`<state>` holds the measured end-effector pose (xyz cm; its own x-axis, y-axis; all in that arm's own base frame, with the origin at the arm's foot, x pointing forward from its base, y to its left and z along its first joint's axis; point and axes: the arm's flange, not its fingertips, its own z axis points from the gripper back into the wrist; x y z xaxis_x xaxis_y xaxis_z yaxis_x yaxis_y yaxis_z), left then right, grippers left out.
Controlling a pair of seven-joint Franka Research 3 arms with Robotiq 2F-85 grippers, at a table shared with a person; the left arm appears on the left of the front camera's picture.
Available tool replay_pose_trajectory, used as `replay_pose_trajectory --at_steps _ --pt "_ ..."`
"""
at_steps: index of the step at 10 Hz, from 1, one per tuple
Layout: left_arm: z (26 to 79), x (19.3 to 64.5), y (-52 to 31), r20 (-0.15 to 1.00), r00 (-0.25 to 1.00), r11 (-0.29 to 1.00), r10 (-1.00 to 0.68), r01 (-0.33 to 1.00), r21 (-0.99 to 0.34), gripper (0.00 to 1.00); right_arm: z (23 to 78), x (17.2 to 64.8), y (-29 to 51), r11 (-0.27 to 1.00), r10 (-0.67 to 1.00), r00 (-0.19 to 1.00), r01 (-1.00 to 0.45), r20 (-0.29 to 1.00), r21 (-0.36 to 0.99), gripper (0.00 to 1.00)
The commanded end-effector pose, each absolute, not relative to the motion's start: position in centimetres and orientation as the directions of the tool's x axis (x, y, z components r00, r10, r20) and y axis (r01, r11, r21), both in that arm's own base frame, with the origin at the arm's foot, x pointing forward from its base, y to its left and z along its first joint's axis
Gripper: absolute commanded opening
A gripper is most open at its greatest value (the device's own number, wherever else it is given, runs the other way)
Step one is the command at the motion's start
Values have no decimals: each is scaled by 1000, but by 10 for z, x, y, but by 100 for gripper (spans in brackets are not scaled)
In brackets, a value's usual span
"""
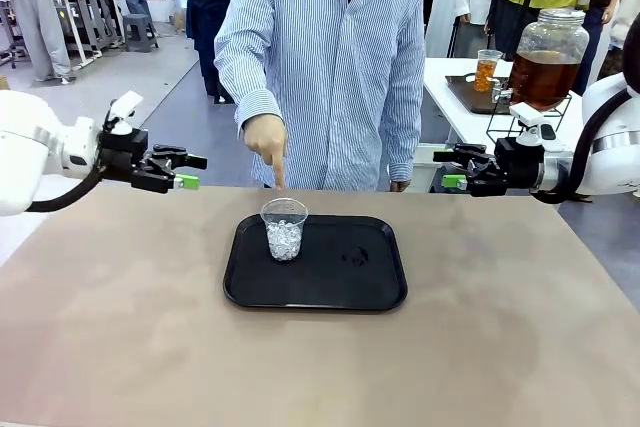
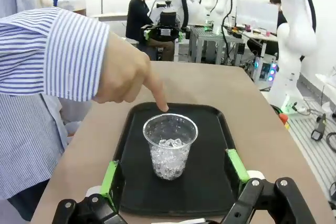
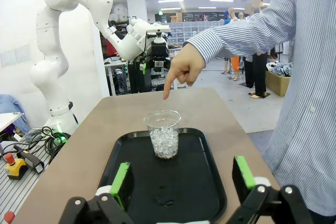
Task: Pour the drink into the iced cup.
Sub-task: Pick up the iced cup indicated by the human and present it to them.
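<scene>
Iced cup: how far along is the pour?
Done: the iced cup stands on the black tray, with ice only and no drink in it. In hand: nothing. The left arm's jaws and right arm's jaws are open and empty, one at each side of the table, while the person's hand points down at the cup. Left: the whole pour.

The arms [image 1: 30,147] are coloured white. Black grippers [image 1: 190,171] with green pads [image 1: 187,182] are fitted. A blue striped shirt [image 1: 300,37] is worn.
</scene>
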<state>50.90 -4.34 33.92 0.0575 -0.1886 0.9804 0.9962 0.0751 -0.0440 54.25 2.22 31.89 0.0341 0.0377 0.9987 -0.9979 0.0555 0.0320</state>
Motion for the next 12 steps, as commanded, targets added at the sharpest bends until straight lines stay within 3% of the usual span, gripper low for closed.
replay_pose_trajectory --at_steps 1,4,12 --pt "325 510 -53 986 -2 81 -166 997 16 100 322 543 22 51 38 33 -998 999 31 100" --pt "298 509 -70 981 -75 85 -181 992 92 100 322 543 22 51 38 33 -998 999 31 100" --pt "273 509 -79 983 -27 85 -180 995 43 100 322 543 22 51 38 33 -998 999 31 100"
